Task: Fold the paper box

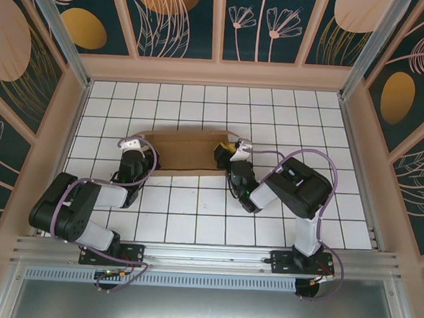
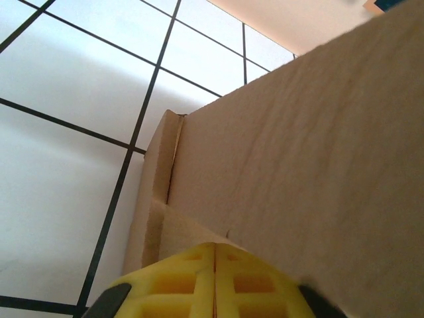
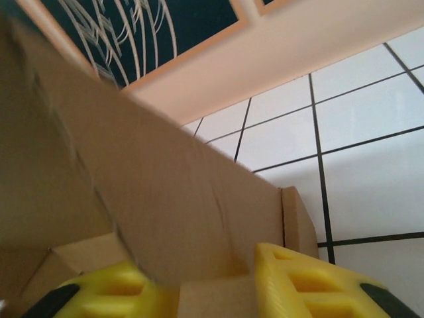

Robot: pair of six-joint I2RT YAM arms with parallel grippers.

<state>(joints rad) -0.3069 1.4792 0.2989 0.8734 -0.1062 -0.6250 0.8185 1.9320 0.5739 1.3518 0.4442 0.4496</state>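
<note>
Reaching in from the near-left corner, the left arm is bending over the white tiled table (image 1: 194, 215) and bringing the left gripper (image 1: 134, 145) up against the left end of the paper box (image 1: 183, 151). In the left wrist view, its yellow pads (image 2: 179, 285) are pressing flat against each other with only a thin seam between them. No cardboard is showing in that seam. A brown wall of the box (image 2: 298, 165) is rising just ahead of them, with a folded corner flap at its left edge.

The box is lying in the middle of the table as a long, shallow brown shape, running left to right between the two grippers.

At its right end, the right gripper (image 1: 225, 149) is leaning in from the near-right side. In the right wrist view, its yellow fingers (image 3: 305, 281) are standing partway apart and straddling a tilted, motion-blurred cardboard panel (image 3: 165, 199) without visibly clamping it.
</note>
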